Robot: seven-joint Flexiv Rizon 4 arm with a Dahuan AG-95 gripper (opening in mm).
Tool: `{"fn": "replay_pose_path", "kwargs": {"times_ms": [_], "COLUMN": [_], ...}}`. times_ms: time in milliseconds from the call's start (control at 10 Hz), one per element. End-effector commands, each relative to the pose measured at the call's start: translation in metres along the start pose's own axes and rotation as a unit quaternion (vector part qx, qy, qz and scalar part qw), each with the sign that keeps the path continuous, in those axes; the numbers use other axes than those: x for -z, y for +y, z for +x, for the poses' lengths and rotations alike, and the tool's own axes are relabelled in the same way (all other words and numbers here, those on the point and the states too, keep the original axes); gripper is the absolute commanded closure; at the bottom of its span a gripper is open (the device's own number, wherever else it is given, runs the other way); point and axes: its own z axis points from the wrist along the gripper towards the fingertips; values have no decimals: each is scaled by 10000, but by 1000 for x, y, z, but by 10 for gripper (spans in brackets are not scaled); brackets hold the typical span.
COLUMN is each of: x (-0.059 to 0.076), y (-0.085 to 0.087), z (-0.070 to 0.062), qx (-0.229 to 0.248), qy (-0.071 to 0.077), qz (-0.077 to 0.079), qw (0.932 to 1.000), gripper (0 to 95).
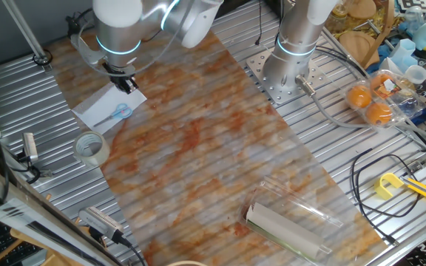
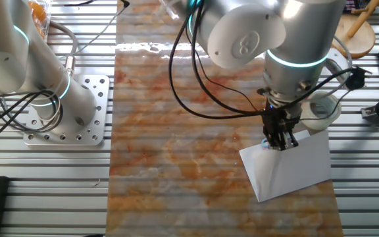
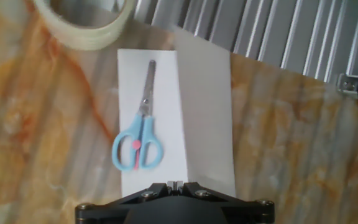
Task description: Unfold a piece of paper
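The piece of paper [image 1: 98, 111] [image 2: 295, 168] [image 3: 207, 124] is white and folded at a lengthwise crease, with one half on the marbled mat and the other standing up off it. In the hand view its left half is bright and its right half greyer. Small scissors [image 3: 138, 134] [image 1: 121, 112] with light-blue handles rest on the left half. My gripper [image 1: 129, 86] [image 2: 280, 141] [image 3: 176, 184] is above the sheet, close to the crease, with its jaws pressed together.
A translucent tape roll [image 1: 92, 148] [image 3: 86, 28] [image 2: 321, 108] lies just beyond the paper. A rolled sheet in clear plastic [image 1: 287, 222] lies at the mat's other end. A second arm's base [image 1: 291, 70] [image 2: 64, 112] is bolted beside the mat, and oranges [image 1: 368, 100] sit near it.
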Motion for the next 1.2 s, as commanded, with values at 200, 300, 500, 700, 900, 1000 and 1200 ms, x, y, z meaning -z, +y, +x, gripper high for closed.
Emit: {"fn": "replay_pose_path", "kwargs": {"times_ms": [200, 300, 500, 700, 900, 1000, 1200], "x": [-11, -8, -10, -14, -19, -21, -25], "y": [-26, -35, -49, -60, -68, -76, -85], "z": [-3, -6, -9, -7, -1, 6, 14], "qx": [-480, -428, -224, 61, 285, 470, 646], "qy": [-429, -424, -517, -629, -630, -666, -707], "qz": [86, 130, 224, 458, 559, 589, 621], "qw": [9979, 9981, 9982, 9969, 9960, 9949, 9935], "gripper": [950, 950, 950, 950, 950, 950, 950]}}
